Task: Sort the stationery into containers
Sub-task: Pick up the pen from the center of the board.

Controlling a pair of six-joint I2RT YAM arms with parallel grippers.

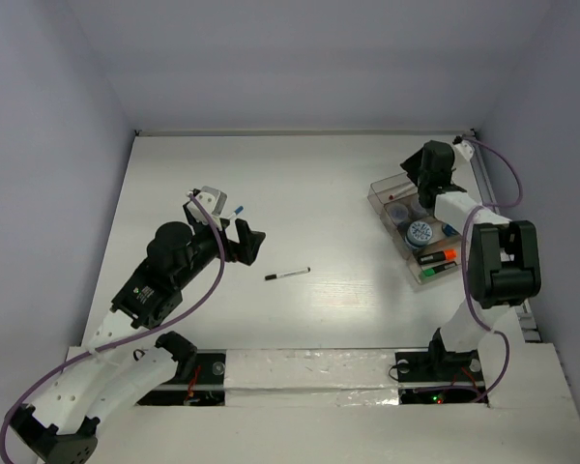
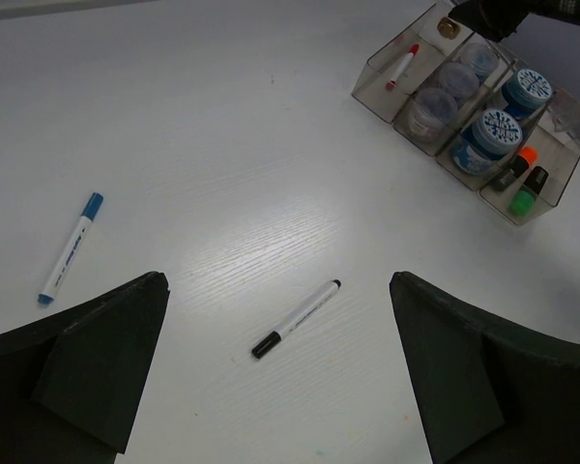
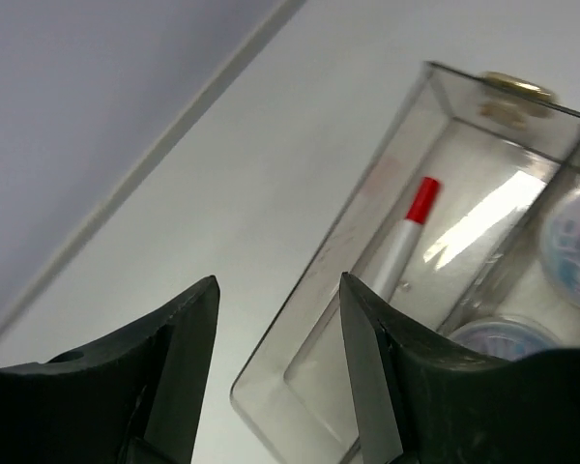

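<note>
Well short of the tray (image 2: 382, 63), the left gripper (image 1: 230, 225), jaws wide apart, points at the thin black-and-white pen (image 2: 295, 319) lying loose; it should straddle the barrel's middle crosswise before closing. The right gripper (image 3: 275, 290) hangs open over the tray's far end.

I counted five pens: a black-and-white pen (image 2: 295, 319), a blue-capped pen (image 2: 70, 246), a red-capped pen (image 2: 401, 68), an orange-capped marker (image 2: 517, 166) and a green-capped marker (image 2: 528, 191). There were two blue-lidded pots (image 2: 498, 130) (image 2: 532, 87), three greyish pots (image 2: 430, 108) (image 2: 456, 77) (image 2: 478, 58) and one clear tray (image 2: 369, 82).
</note>
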